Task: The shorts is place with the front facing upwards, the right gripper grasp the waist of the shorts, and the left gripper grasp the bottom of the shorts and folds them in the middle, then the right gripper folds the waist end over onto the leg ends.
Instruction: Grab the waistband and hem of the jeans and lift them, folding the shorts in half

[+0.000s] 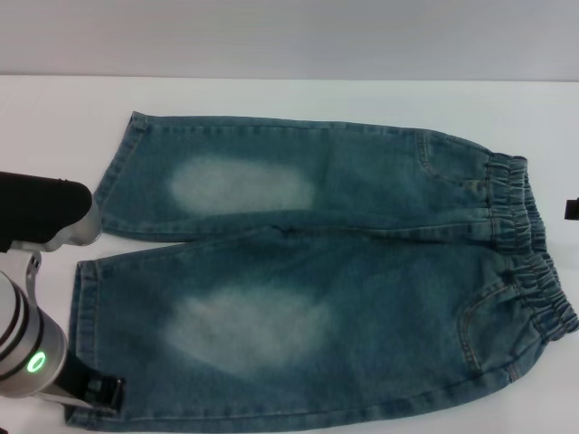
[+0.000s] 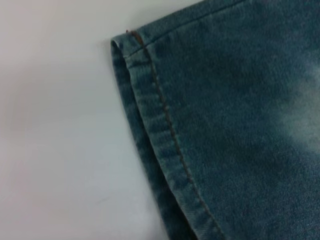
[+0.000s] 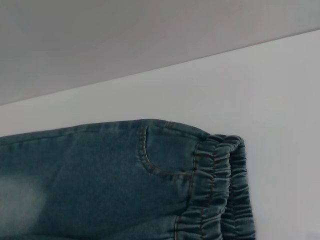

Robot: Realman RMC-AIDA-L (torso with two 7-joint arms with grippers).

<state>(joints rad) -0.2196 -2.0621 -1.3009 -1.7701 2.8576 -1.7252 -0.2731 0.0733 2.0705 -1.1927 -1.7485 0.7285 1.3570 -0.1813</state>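
Denim shorts (image 1: 317, 280) flat, front up on white bench (image 1: 54, 117), waist to the right — left tool (image 1: 90, 391) at near leg hem (image 2: 150, 125), grip state impossible to tell, right tool barely visible; risk: pinching one layer only, hem slipping mid-fold.

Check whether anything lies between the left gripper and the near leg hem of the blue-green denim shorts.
Nothing visible does. The left gripper sits at the near leg's stitched hem of the blue-green denim shorts, with only bare white table beside it.

Bare table (image 1: 298, 99) rings the shorts (image 1: 362, 298); nothing blocks access.
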